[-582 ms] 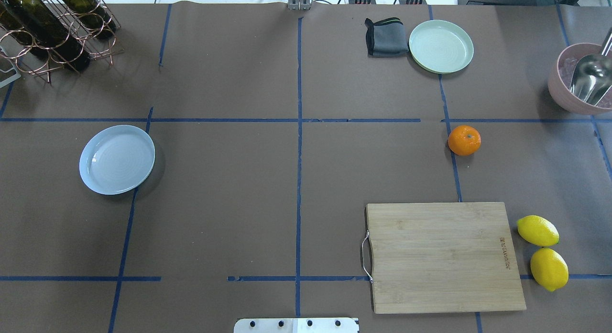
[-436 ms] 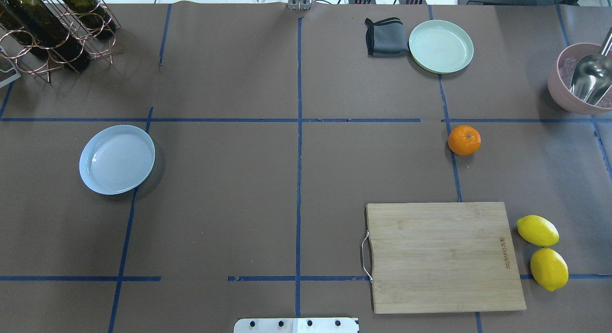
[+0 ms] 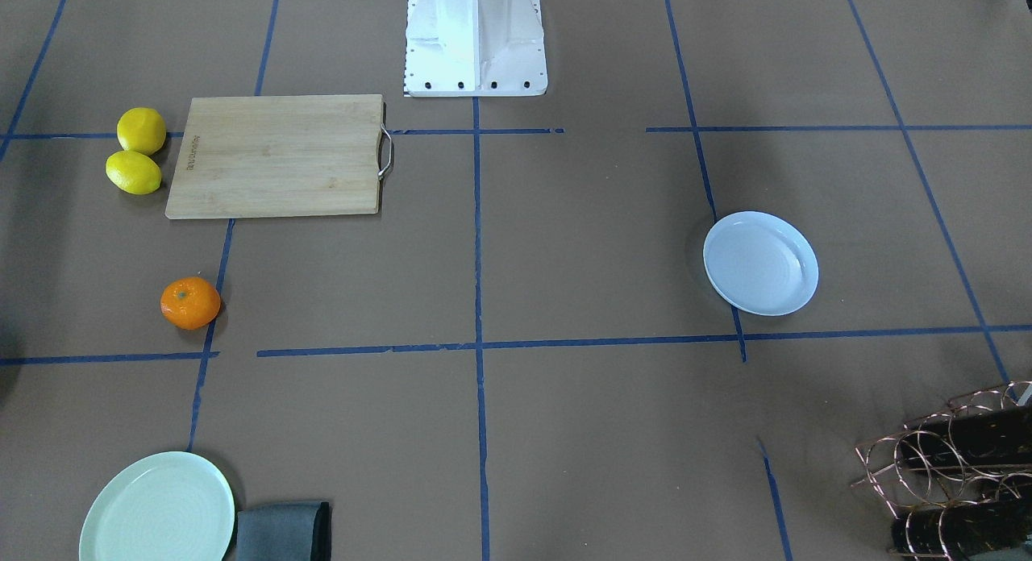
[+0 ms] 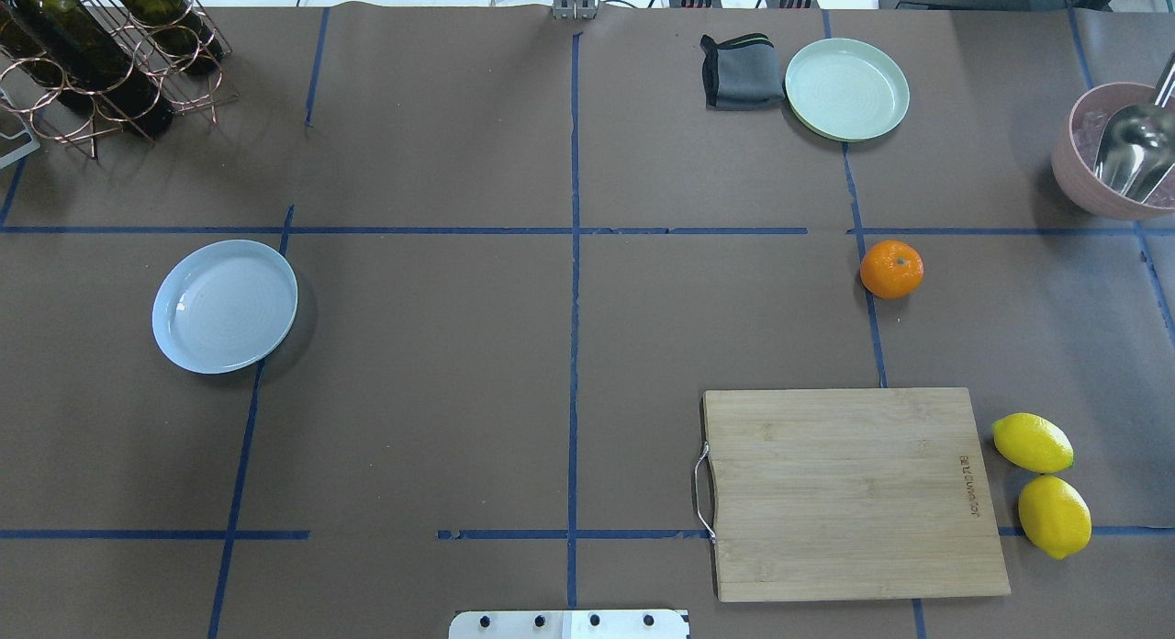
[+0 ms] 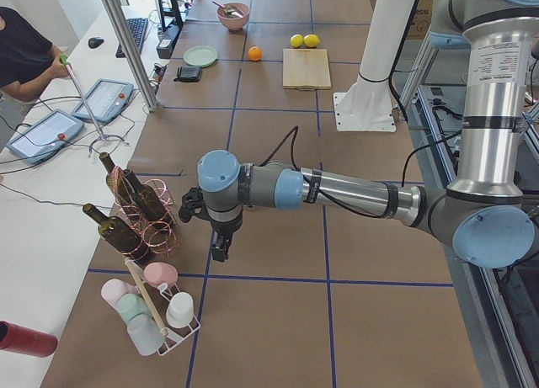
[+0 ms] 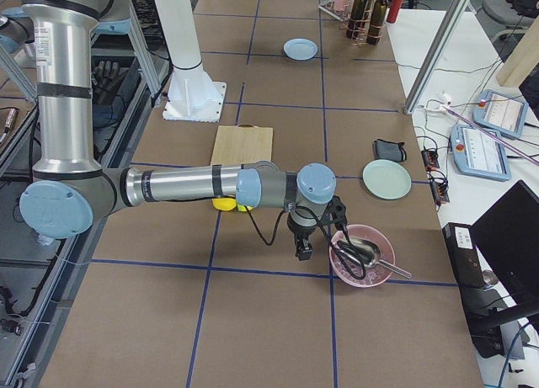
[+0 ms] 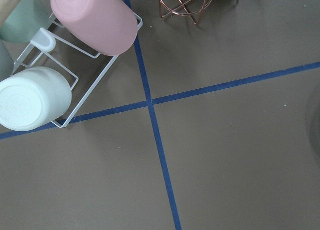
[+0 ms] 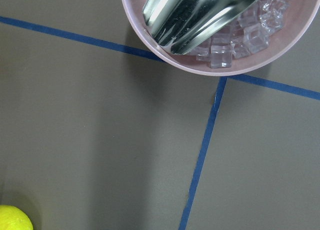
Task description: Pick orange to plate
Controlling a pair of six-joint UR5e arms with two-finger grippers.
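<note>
The orange (image 4: 891, 269) lies alone on the brown table, right of centre, just beyond the cutting board; it also shows in the front view (image 3: 190, 303). The pale bluish-white plate (image 4: 225, 306) sits empty on the left half, far from the orange. Neither arm enters the overhead or front views. My left gripper (image 5: 221, 249) hangs over the table's left end by the bottle rack; I cannot tell whether it is open or shut. My right gripper (image 6: 301, 249) hangs at the right end beside the pink bowl; its state cannot be told either. No fingers show in the wrist views.
A wooden cutting board (image 4: 854, 492) lies near the robot, with two lemons (image 4: 1042, 483) to its right. A mint-green plate (image 4: 846, 88) and grey cloth (image 4: 742, 70) sit at the back. A pink bowl (image 4: 1074, 157) holds ice and a scoop. Bottle rack (image 4: 101, 51) at back left, cup rack (image 7: 45, 65) beyond.
</note>
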